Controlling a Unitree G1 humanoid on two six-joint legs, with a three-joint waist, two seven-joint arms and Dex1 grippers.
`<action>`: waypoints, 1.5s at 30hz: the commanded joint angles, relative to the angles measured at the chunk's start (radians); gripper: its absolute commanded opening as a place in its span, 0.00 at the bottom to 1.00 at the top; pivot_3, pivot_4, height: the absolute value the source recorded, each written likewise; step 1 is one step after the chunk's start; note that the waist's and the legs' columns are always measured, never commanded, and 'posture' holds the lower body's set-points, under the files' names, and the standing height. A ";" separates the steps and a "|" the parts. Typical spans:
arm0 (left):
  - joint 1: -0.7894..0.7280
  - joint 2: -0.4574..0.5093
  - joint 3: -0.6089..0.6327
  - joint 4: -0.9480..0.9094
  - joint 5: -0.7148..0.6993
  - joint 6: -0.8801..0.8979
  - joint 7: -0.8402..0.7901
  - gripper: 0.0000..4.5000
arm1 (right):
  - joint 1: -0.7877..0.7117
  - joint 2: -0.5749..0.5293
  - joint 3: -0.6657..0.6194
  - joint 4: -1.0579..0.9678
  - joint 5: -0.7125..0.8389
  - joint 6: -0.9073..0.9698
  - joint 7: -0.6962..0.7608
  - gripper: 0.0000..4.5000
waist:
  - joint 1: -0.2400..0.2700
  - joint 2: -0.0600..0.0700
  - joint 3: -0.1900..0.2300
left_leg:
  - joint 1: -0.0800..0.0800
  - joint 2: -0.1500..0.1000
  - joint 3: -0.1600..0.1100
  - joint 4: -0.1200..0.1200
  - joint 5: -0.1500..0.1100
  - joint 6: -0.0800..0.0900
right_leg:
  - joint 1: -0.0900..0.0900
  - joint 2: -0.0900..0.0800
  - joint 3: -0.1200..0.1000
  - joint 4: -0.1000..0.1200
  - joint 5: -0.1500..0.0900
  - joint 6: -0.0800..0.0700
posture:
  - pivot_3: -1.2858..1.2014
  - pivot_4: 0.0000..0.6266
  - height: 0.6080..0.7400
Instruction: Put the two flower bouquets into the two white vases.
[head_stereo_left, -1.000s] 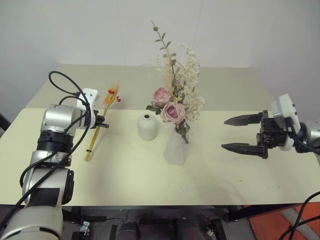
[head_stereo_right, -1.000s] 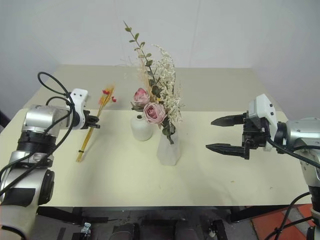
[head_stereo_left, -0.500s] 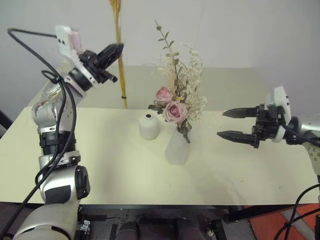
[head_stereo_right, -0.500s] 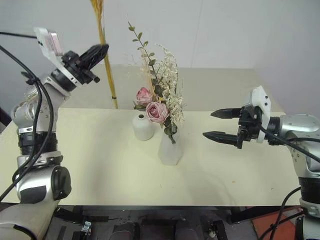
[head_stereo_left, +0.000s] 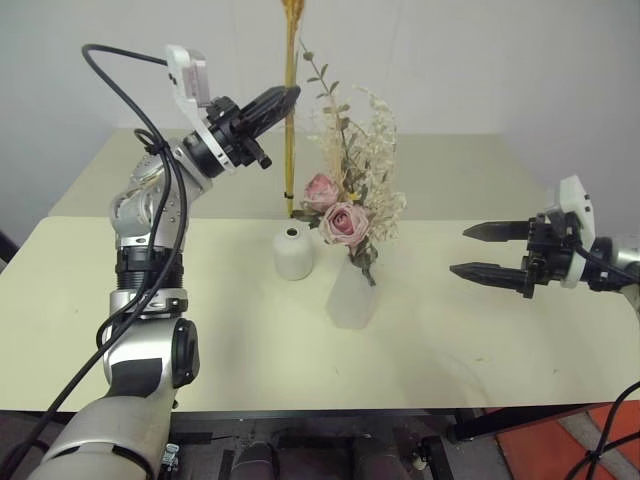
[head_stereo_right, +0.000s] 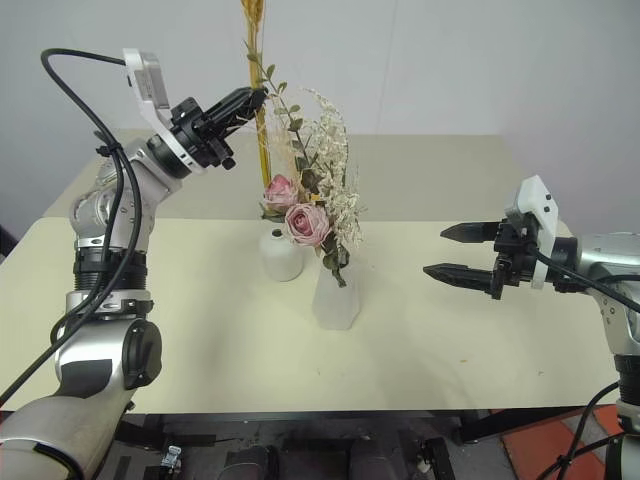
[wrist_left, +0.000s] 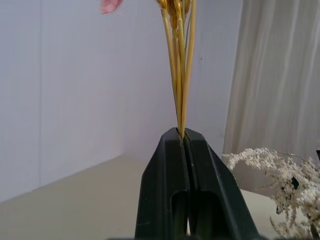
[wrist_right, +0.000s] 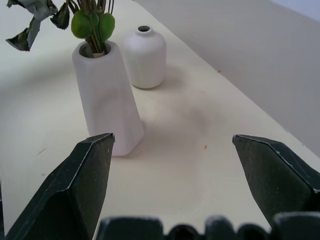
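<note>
Between the left fingers: the slim bouquet (head_stereo_left: 289, 110) of yellow stems was clamped and stood almost upright, its lower end hanging free above the table (head_stereo_left: 240, 330).
Left gripper (head_stereo_left: 281, 97): it was fully closed on these stems and was raised high, above and a little behind the short vase.
Short vase (head_stereo_left: 294, 252): it stood below the left gripper, with its narrow mouth empty, just beside the tall vase.
Rose bouquet (head_stereo_left: 349, 190): it stood in the tall vase (head_stereo_left: 351, 292), to the right of the left gripper and close to the held stems.
Right gripper (head_stereo_left: 483, 251): its fingers were wide apart and held nothing; it hovered over the table, pointing toward the two vases, well apart from them.
From the right wrist: the tall vase was nearer to this gripper, the short vase behind it.
</note>
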 joint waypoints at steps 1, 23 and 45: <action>-0.004 -0.002 -0.007 0.012 0.028 -0.099 -0.032 0.01 | 0.014 -0.020 -0.064 -0.043 0.018 -0.008 -0.006 1.00 | 0.002 0.000 0.000 | 0.000 0.000 0.000 0.000 0.000 0.000 | 0.000 0.000 0.000 0.000 0.000 0.000 | 0.52 0.24 1.00; 0.052 -0.051 -0.041 0.116 0.093 -0.233 -0.060 0.01 | 0.060 -0.019 -0.112 -0.101 0.048 0.018 -0.036 1.00 | 0.002 0.000 0.000 | 0.000 0.000 -0.001 0.000 0.000 0.000 | 0.001 0.000 0.000 0.000 0.000 0.001 | 0.52 0.24 1.00; -0.003 -0.069 -0.040 0.176 0.096 -0.248 -0.085 0.01 | 0.098 -0.011 -0.131 -0.148 0.073 0.032 -0.077 1.00 | 0.002 0.000 0.000 | 0.000 0.000 -0.001 0.000 0.000 0.000 | 0.001 0.000 0.000 0.000 -0.001 0.002 | 0.52 0.24 1.00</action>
